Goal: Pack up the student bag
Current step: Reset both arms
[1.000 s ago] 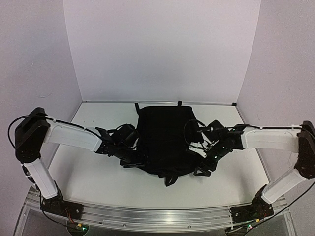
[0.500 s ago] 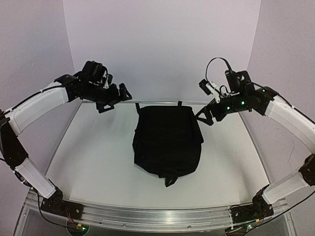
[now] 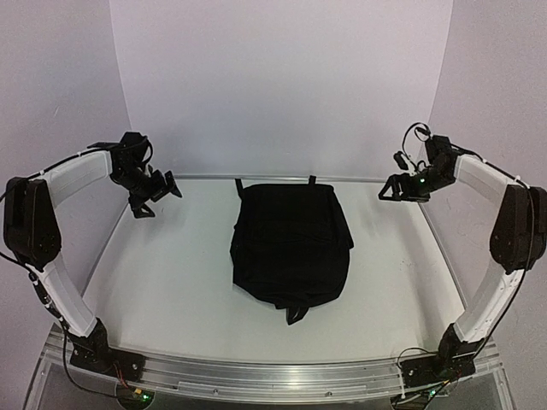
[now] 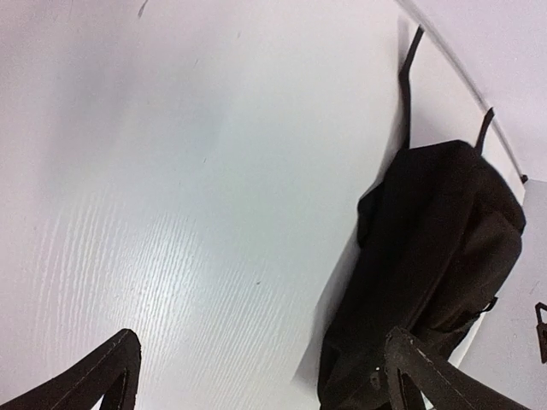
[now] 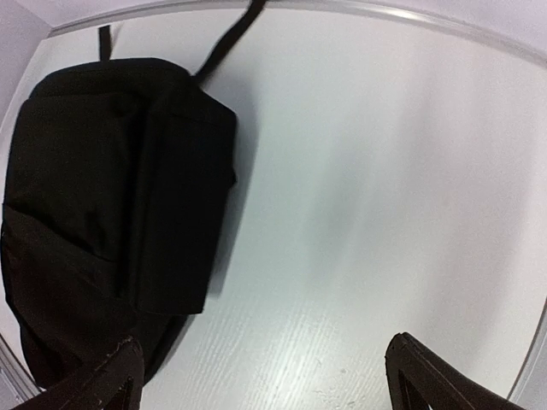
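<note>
Backpack (image 3: 291, 243) is lying flat near the middle of the table (image 3: 162, 290), a little toward the far side, long axis running near to far. Two thin straps (image 3: 238, 185) are trailing from its far end toward the far edge. A small strap loop (image 3: 295, 314) is poking out at the near end.

Left gripper (image 3: 156, 193) is hovering high at the far left, well apart from the backpack. Its wrist view is showing both fingertips spread wide, with mostly bare table and part of the backpack between them. Right gripper (image 3: 395, 190) is hovering at the far right, likewise well apart, with its fingers spread wide and pinching nothing.

Handling (judgement): the fabric is looking soft and limp, rounding off at the edges. It is likely to fold, sag or drag rather than lift as one stiff piece. Weight is uncertain; the body is looking somewhat plump in the wrist views. Best holds are probably the far straps, the near loop, or a pinch of fabric at a seam. The broad flat panels are offering little for two narrow fingers.

Contents: no view is showing the opening or the zipper. I cannot tell whether the backpack is open or closed, nor what, if anything, is sitting inside it.
</note>
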Action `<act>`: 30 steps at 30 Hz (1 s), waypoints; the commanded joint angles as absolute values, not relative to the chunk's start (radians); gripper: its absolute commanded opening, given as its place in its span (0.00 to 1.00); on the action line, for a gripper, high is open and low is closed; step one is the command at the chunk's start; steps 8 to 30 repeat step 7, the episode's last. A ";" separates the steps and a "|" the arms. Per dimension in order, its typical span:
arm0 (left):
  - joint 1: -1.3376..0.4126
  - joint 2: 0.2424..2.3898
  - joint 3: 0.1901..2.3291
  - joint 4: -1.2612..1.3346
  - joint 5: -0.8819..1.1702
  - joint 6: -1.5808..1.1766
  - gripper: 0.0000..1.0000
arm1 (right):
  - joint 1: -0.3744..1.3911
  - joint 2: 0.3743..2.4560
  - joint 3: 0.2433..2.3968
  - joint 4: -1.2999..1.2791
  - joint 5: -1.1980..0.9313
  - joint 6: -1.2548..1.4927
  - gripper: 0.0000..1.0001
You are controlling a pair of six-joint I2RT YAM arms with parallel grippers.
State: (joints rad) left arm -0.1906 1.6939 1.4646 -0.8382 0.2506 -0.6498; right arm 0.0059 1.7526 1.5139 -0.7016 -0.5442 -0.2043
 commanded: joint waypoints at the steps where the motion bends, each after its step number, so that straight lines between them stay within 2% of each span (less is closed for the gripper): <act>1: -0.195 1.679 1.353 -0.801 0.287 -0.640 1.00 | -0.033 1.792 1.462 -0.716 -0.598 -0.204 0.98; 6: -0.193 1.680 1.291 -0.761 0.283 -0.631 1.00 | -0.034 1.798 1.434 -0.703 -0.597 -0.200 0.98; 30: -0.192 1.684 1.293 -0.763 0.282 -0.626 1.00 | -0.034 1.798 1.434 -0.702 -0.592 -0.199 0.98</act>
